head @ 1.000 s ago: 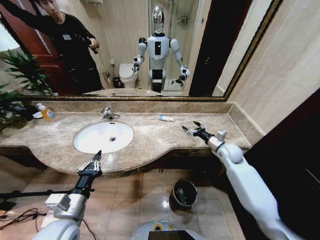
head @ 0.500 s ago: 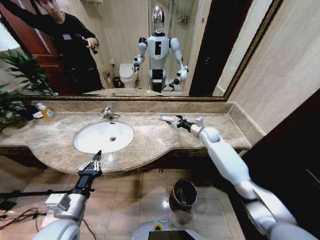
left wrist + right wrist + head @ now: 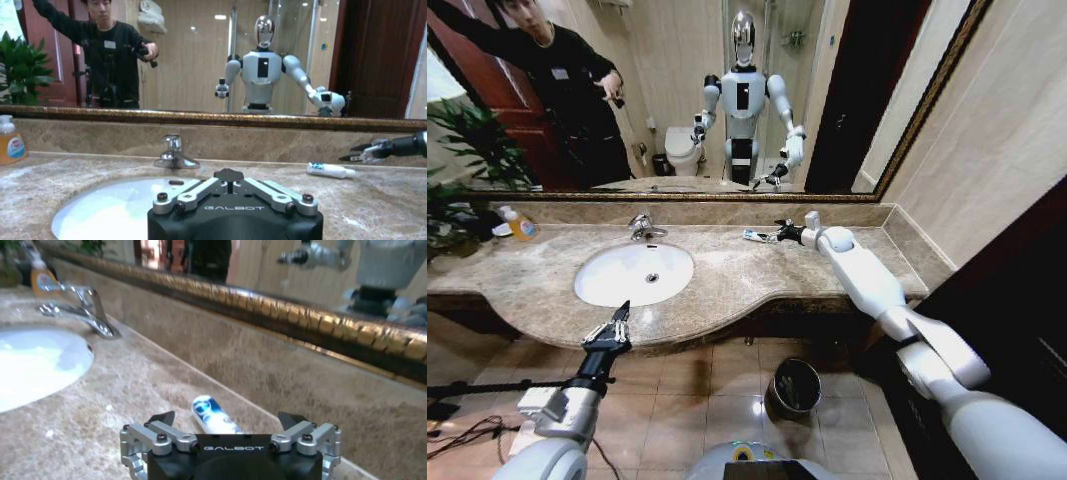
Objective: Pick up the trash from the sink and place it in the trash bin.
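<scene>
Right claw (image 3: 779, 233) open at counter's back edge, jaws either side of tube (image 3: 757, 236) end, not closed on it. Tube lies flat near backsplash, right of sink (image 3: 634, 273). Left claw (image 3: 609, 330) shut, idle off front edge.
Risk: tube round, may roll or squirt from jaws; fingertips may scrape marble. Bin (image 3: 794, 388) on floor below.

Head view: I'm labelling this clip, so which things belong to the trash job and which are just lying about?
Job:
white-and-blue tube on the counter
sink
trash bin on the floor
right pincer, open by the tube
left pincer, shut, at the counter's front edge

Lying about:
soap bottle
tap
plant
</scene>
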You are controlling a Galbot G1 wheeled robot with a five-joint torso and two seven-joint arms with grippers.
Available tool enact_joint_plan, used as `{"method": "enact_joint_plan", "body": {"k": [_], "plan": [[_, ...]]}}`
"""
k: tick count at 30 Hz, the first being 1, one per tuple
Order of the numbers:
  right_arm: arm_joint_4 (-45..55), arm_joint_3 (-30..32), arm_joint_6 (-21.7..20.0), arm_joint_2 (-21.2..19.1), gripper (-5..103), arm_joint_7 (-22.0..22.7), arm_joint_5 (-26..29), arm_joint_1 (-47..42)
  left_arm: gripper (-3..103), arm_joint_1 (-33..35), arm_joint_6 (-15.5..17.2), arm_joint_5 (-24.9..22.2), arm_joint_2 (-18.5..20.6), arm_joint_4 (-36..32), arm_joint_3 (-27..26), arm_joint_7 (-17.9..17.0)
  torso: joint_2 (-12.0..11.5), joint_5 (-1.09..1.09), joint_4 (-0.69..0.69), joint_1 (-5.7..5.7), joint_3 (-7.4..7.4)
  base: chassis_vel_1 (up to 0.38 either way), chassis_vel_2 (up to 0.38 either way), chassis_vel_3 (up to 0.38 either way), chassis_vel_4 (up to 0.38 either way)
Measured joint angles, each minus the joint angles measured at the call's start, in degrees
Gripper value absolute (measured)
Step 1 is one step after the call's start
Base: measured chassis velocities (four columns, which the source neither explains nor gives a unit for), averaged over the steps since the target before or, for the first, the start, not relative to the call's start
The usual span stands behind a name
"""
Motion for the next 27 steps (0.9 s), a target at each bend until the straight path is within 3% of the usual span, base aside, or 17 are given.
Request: {"method": "enact_joint_plan", "body": {"k": [7, 15, 23, 26, 27], "plan": [[-5.8, -0.6, -3.8, 4.5, 100, 0.3, -0.8, 3.1, 0, 0.0, 0.0, 0.0, 0.0, 0.0, 0.0, 0.0, 0.0, -0.01, 0.0, 0.0, 0.0, 0.0, 0.0, 0.0, 0.0], [-13.3, -0.4, -3.5, 8.8, 100, 0.9, -1.4, 5.0, 0, 0.0, 0.0, 0.0, 0.0, 0.0, 0.0, 0.0, 0.0, 0.0, 0.0, 0.0, 0.0, 0.0, 0.0, 0.0, 0.0], [-14.0, -0.7, -3.5, 8.9, 101, 0.9, -2.3, 5.2, 0, 0.0, 0.0, 0.0, 0.0, 0.0, 0.0, 0.0, 0.0, 0.0, 0.0, 0.0, 0.0, 0.0, 0.0, 0.0, 0.0], [-14.3, -0.8, -3.4, 8.8, 87, 1.2, -3.0, 5.4, 0, 0.0, 0.0, 0.0, 0.0, 0.0, 0.0, 0.0, 0.0, 0.0, 0.0, 0.0, -0.01, 0.0, 0.0, 0.0, 0.0], [-14.3, -0.8, -3.4, 8.8, 87, 1.2, -3.0, 5.4, 0, 0.0, 0.0, 0.0, 0.0, 0.0, 0.0, 0.0, 0.0, 0.0, 0.0, 0.0, -0.01, 0.0, 0.0, 0.0, 0.0]]}}
